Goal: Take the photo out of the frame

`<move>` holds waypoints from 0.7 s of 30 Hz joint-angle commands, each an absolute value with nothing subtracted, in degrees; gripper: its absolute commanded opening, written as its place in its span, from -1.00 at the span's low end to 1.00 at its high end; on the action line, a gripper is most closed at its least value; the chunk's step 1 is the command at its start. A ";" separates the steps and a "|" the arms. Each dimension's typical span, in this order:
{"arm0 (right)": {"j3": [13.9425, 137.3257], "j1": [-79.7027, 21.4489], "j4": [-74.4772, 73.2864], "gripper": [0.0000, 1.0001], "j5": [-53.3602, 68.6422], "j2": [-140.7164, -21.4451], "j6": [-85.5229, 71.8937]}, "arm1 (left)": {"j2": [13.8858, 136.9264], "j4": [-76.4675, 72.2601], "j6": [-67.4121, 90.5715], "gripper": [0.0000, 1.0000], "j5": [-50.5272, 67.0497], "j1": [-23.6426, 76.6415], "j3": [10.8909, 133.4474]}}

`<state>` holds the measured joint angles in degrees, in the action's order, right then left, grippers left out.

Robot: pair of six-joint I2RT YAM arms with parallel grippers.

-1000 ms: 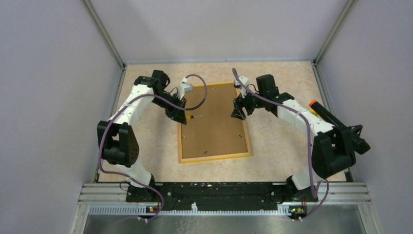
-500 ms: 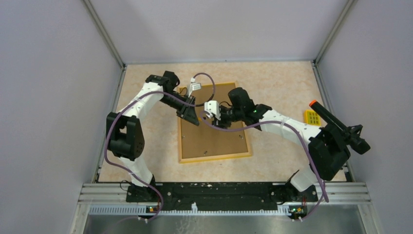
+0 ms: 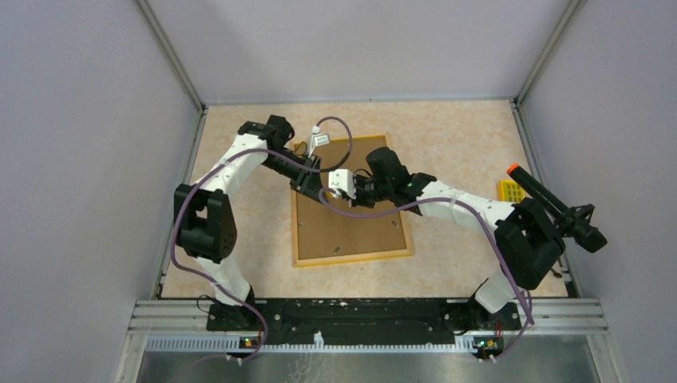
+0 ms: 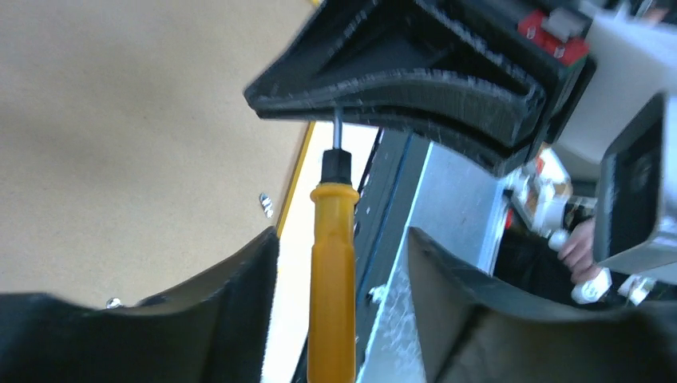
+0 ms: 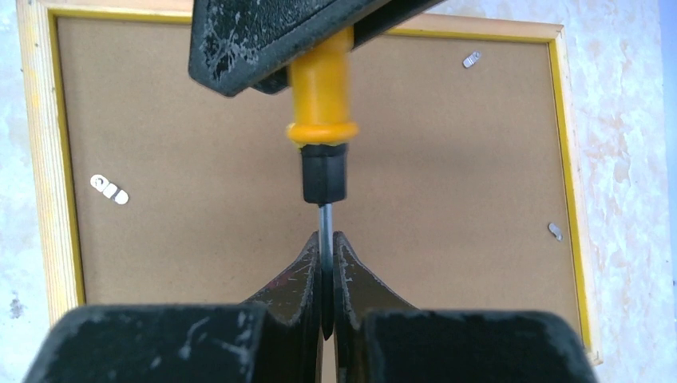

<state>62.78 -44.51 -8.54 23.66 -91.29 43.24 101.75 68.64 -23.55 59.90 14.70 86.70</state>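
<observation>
Frame (image 5: 199, 183) back: matt brown fibreboard, pale wood rim. Screwdriver (image 5: 322, 120): glossy yellow plastic handle, thin metal shaft. Worktop (image 3: 455, 144): mottled beige.

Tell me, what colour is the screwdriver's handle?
Bright yellow-orange, with a black collar; the screwdriver shows best in the right wrist view.

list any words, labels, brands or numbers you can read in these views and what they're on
No text can be read in any view.
Frame: lying back up, plain brown panel with small metal clips, no print or label.
Screwdriver: plain yellow handle, no brand showing.
Small yellow block: dark grid pattern, too small to tell whether it has characters.
Red and green part on the right pincer: blurred, nothing legible.
</observation>
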 commanded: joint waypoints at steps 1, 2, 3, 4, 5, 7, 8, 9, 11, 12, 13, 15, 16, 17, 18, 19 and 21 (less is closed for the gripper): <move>64.29 -44.71 -3.28 -1.00 23.86 -88.64 40.23 | 96.32 60.78 -19.83 0.65 64.18 9.13 88.58; 64.39 -44.51 -2.79 -1.00 24.07 -88.40 38.83 | 93.42 55.87 -16.60 0.93 65.04 6.87 86.74; 64.51 -44.23 -1.86 -1.00 24.09 -88.23 36.97 | 91.01 50.63 -11.04 0.97 66.03 4.29 84.65; 64.84 -43.83 -1.09 -1.00 24.07 -88.10 34.58 | 88.65 44.21 -6.77 0.97 66.72 2.21 82.63; 65.41 -43.25 -0.54 -1.00 24.28 -88.13 32.04 | 86.22 39.25 -3.79 0.97 66.84 0.83 80.43; 66.69 -42.42 0.31 -1.00 24.56 -88.23 26.64 | 81.90 32.04 -1.38 0.97 67.07 -0.22 77.37; 67.23 -42.12 1.21 -1.00 24.64 -88.20 24.41 | 79.72 29.26 0.51 0.97 65.25 -0.98 75.69; 67.77 -42.08 1.69 -1.00 24.83 -88.08 22.50 | 77.66 25.25 3.90 0.97 64.61 -1.06 73.68; 68.19 -42.10 2.87 -1.00 25.64 -87.75 19.88 | 73.64 17.46 11.53 0.98 62.25 -1.06 69.23; 68.20 -42.02 3.64 -1.00 26.28 -87.52 18.89 | 71.85 13.96 15.03 0.98 62.61 -1.06 67.19; 68.33 -42.09 4.44 -1.00 26.73 -87.49 17.86 | 70.49 11.84 17.42 0.97 63.32 -1.03 65.71; 68.66 -42.35 5.26 -1.00 27.33 -87.55 16.78 | 69.36 8.06 21.09 0.97 62.57 -0.22 63.35; 68.93 -42.58 5.30 -1.00 27.49 -87.66 16.73 | 69.82 10.01 20.92 0.97 61.00 1.62 64.23; 69.19 -42.73 5.35 -1.00 27.52 -87.84 16.76 | 71.04 13.31 19.93 0.98 60.19 2.47 65.78; 69.26 -42.79 5.48 -1.00 27.71 -87.98 16.81 | 72.44 15.89 19.18 0.97 61.16 2.91 67.33; 69.28 -42.92 5.54 -1.00 27.84 -87.98 17.03 | 73.67 17.61 19.01 0.97 62.46 3.10 68.46; 69.24 -43.21 5.85 -1.00 27.71 -87.99 17.29 | 75.00 18.30 19.96 0.97 61.93 3.43 69.85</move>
